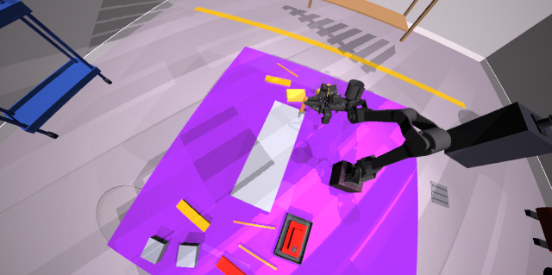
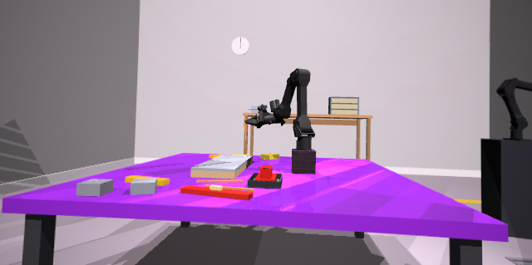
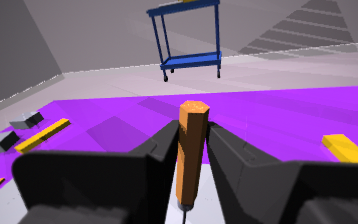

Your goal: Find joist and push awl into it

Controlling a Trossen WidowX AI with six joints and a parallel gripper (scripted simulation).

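Note:
My gripper (image 1: 307, 102) (image 2: 248, 121) (image 3: 193, 132) is shut on the awl (image 1: 303, 105) (image 3: 192, 155) by its orange handle. The handle's butt end sticks up between the fingers, and the thin metal shaft points down. The gripper is held high above the table near the far end of the pale floor panel (image 1: 263, 154) (image 2: 226, 162) (image 3: 212, 200). No contact between awl and panel shows. The red stud finder (image 1: 297, 236) (image 2: 266, 172) sits in the black tray (image 1: 281, 235) (image 2: 253, 181). The joist is hidden.
A yellow block (image 1: 296, 95) (image 2: 270, 156) and a yellow bar (image 1: 278, 80) lie beyond the panel's far end. Another yellow bar (image 1: 192, 215) (image 3: 42, 135), two grey blocks (image 1: 154, 249) (image 1: 187, 255), a red bar (image 1: 229, 266) (image 2: 216, 193) and thin sticks lie towards the near end.

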